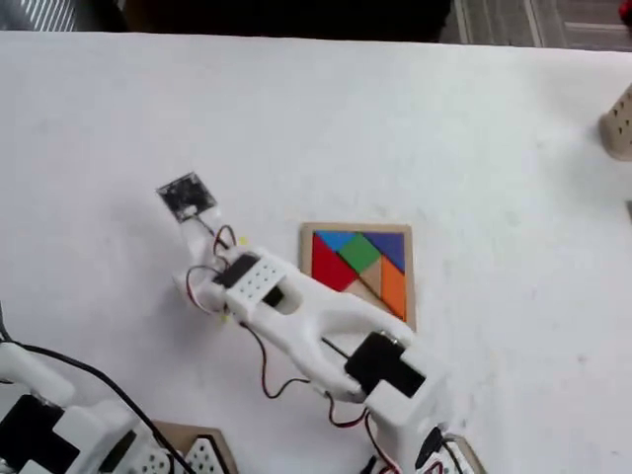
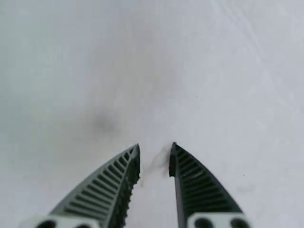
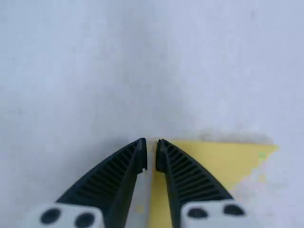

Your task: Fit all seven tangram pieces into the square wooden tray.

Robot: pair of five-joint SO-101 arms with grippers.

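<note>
The square wooden tray (image 1: pixel 407 276) lies mid-table with red (image 1: pixel 329 267), blue (image 1: pixel 336 240), green (image 1: pixel 357 253), purple (image 1: pixel 388 247) and orange (image 1: pixel 394 286) pieces in it. A small patch of bare wood (image 1: pixel 368 287) shows between them. The right arm (image 1: pixel 296 311) reaches across the tray's near-left corner, its wrist left of the tray. In the right wrist view my right gripper (image 3: pixel 151 147) is shut, its tips resting over a yellow triangle (image 3: pixel 223 159) that lies flat on the table. My left gripper (image 2: pixel 154 154) is open over bare white table.
The left arm's base (image 1: pixel 59 430) sits at the front left corner beside a wooden plate (image 1: pixel 197 434). A perforated tan object (image 1: pixel 619 123) stands at the far right edge. Red and black cables (image 1: pixel 267 370) trail beside the right arm.
</note>
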